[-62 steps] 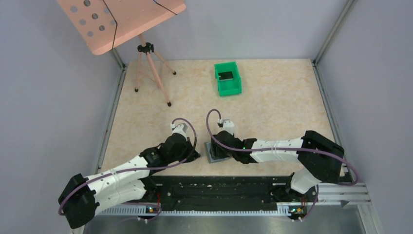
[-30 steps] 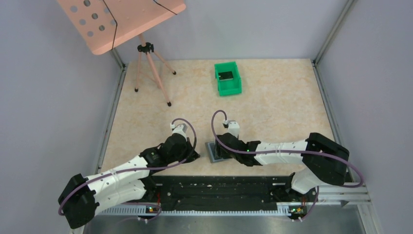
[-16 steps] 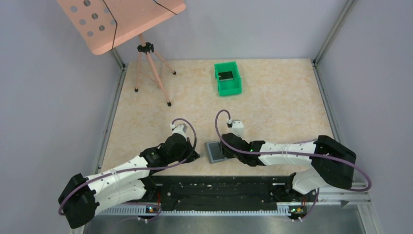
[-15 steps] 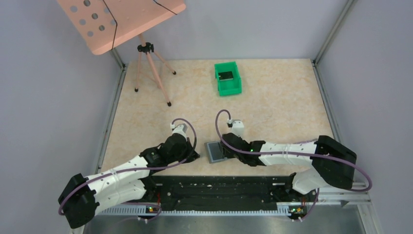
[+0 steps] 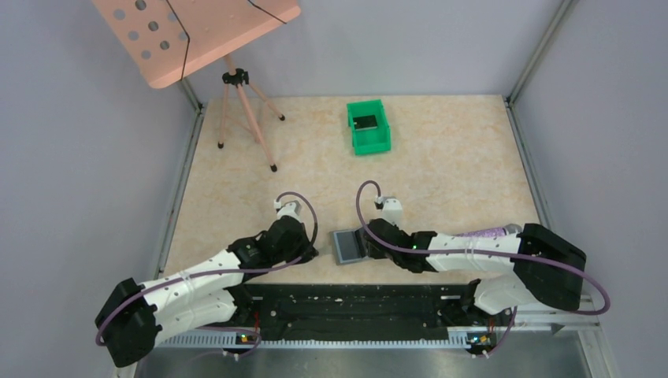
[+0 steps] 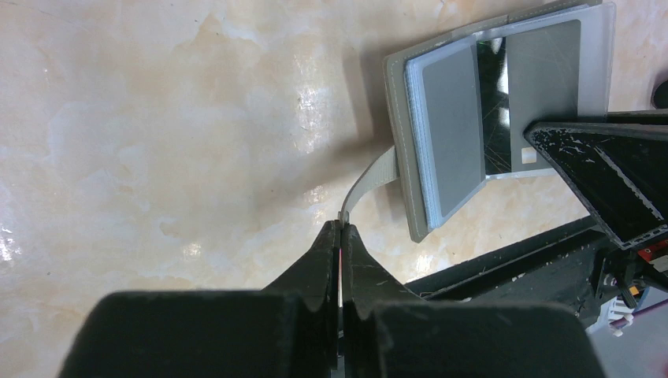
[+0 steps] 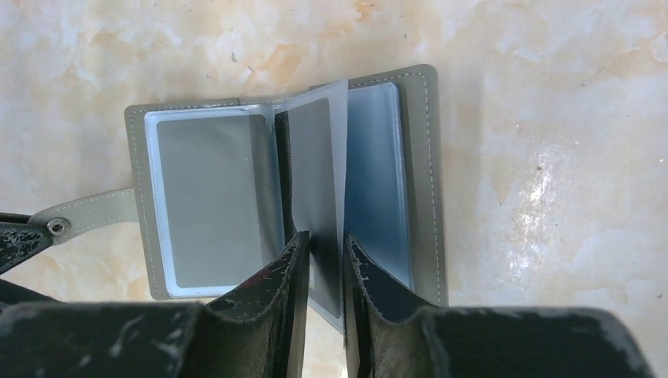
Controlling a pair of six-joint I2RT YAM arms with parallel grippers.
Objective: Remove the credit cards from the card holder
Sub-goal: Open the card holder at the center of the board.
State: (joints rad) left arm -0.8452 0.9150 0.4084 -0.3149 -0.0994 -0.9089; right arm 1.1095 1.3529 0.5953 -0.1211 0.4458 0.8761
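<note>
The grey card holder (image 5: 345, 247) lies open on the table between my two arms. In the left wrist view my left gripper (image 6: 340, 228) is shut on the end of its strap (image 6: 374, 177), left of the holder (image 6: 403, 157). In the right wrist view the holder (image 7: 429, 181) shows a grey card (image 7: 213, 197) in its left pocket and a light blue inner panel (image 7: 374, 181) on the right. My right gripper (image 7: 323, 244) is closed on a clear sleeve (image 7: 315, 150) that stands up from the spine. From above, the left gripper (image 5: 313, 253) and right gripper (image 5: 365, 244) flank the holder.
A green bin (image 5: 381, 138) with a dark card (image 5: 365, 122) in it stands at the back middle. A pink music stand on a tripod (image 5: 236, 79) is at the back left. The black base rail (image 5: 354, 303) runs just in front of the holder.
My right arm has drawn back to the right and then closed its jaws on the sleeve of the holder, which lies spread open. The left arm has barely moved.
</note>
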